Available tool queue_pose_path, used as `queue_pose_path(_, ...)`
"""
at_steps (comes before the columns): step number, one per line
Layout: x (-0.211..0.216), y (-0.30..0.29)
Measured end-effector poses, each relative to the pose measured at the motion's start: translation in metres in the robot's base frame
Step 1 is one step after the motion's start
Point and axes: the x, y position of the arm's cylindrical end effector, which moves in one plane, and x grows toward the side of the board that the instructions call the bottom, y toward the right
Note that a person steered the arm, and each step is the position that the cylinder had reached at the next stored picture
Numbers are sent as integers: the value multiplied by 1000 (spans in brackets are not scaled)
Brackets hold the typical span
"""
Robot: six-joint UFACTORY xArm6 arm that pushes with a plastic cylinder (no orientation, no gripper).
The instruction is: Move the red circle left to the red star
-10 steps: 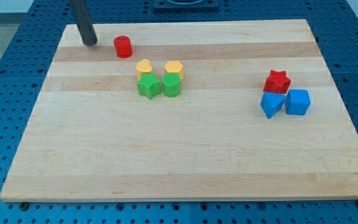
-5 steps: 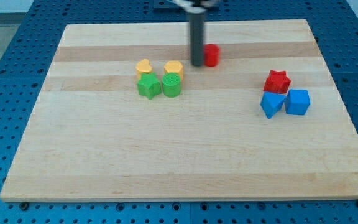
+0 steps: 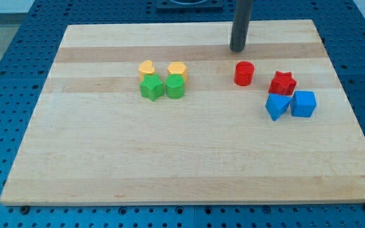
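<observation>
The red circle (image 3: 244, 73) stands on the wooden board, a short gap to the left of the red star (image 3: 282, 83) and slightly higher in the view. My tip (image 3: 237, 49) is on the board just above the red circle, apart from it. The rod rises straight up and out of the view's top.
Below the red star sit two blue blocks: an angular one (image 3: 277, 106) and a cube (image 3: 303, 104). Left of centre is a cluster: a yellow heart-like block, a yellow hexagon, a green star (image 3: 151, 88) and a green round block (image 3: 175, 87). The board's top edge (image 3: 189, 24) is near my tip.
The red circle has gone from the board's upper left to right beside the red star. My tip followed it rightward, then drew back toward the view's top.
</observation>
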Motion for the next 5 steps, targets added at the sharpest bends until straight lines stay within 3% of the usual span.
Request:
queue_pose_path(1,36,-19)
queue_pose_path(3,85,31)
queue_pose_path(4,46,15)
queue_pose_path(5,34,28)
